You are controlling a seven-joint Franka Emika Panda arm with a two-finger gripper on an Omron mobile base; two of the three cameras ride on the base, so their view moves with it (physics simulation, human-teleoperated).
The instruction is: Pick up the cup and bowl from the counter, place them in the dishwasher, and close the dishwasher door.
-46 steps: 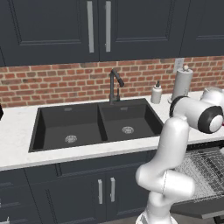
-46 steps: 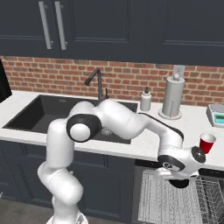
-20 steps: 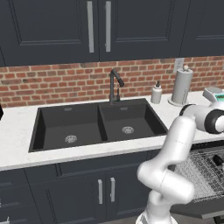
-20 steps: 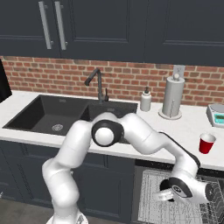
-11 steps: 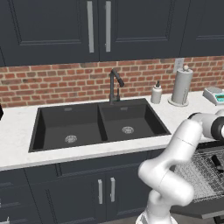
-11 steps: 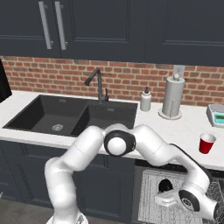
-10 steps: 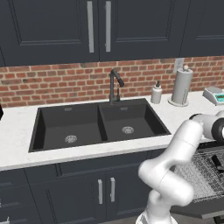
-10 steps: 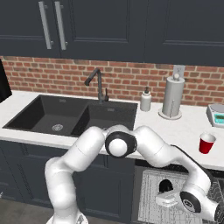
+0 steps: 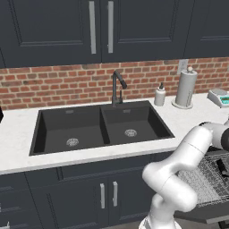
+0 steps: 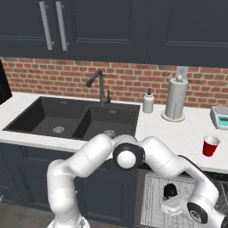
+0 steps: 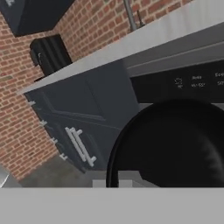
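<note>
Shows the gripper (image 10: pixel 170 199) closed, low over the pulled-out wire rack (image 10: pixel 153 202) of the dishwasher (image 9: pixel 203 185), below the front edge of the counter (image 10: pixel 187 133) at its right end. Presents a black bowl (image 10: pixel 169 190) pinched at the gripper and standing on edge above the mesh; from the hand view, sets the bowl's round dark rim (image 11: pixel 175 144) close before the lens, with the fingertips showing at its rim. Places the dark control strip of the dishwasher (image 11: pixel 192 83) just beyond the bowl, under the grey counter edge (image 11: pixel 131 43). Marks the dishwasher door (image 9: pixel 201 218) as a flat dark panel lying down under the rack.

Locates the red cup (image 10: pixel 210 145) upright on the counter near the right front edge, above the rack and apart from the arm. Arranges along the back edge, right of the black double sink (image 10: pixel 75 120) and its faucet (image 10: pixel 100 87): a soap dispenser (image 10: pixel 148 102), a paper towel roll (image 10: pixel 174 103) and a small scale (image 10: pixel 220 116) near the right back corner.

Bends the white arm's elbow (image 10: pixel 128 156) across the cupboard front below the sink. Adds navy cupboards with silver bar handles (image 11: pixel 78 144) left of the dishwasher.
</note>
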